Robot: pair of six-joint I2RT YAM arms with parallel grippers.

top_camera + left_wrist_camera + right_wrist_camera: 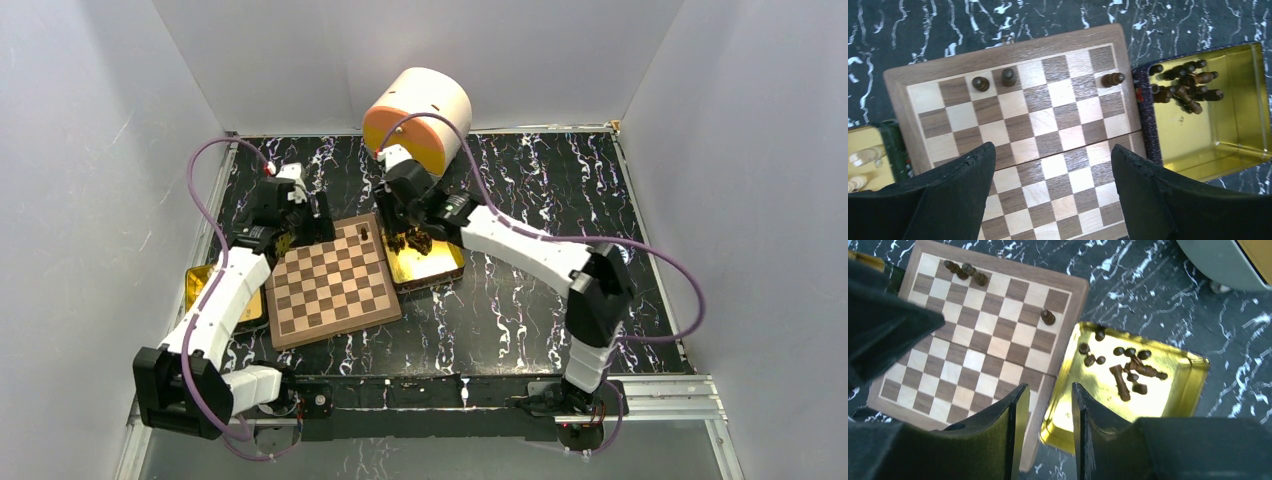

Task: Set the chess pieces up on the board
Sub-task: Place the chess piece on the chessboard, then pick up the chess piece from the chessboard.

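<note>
I am part way through taking the chess pieces (1008,76) off the board (330,285). In the left wrist view, three dark ones stand on the top two rows of squares. Two are side by side at the upper left and one is alone at the upper right. Many more lie in a heap in the gold tin (1058,425), which sits just beside the board on the tabletop (520,310).

I think the next job is to pick one more piece off the board. They are tiny and two stand close together, so I must come straight down on just one and squeeze gently.

The right arm (520,245) bends in from the lower right of the top view and hangs over the tin. The right end effector (1049,386) has a small gap between its fingers and holds nothing. The left arm (225,295) reaches up from the lower left to the board's upper left corner. The left end effector (1050,151) is spread wide and empty, above the board.
</note>
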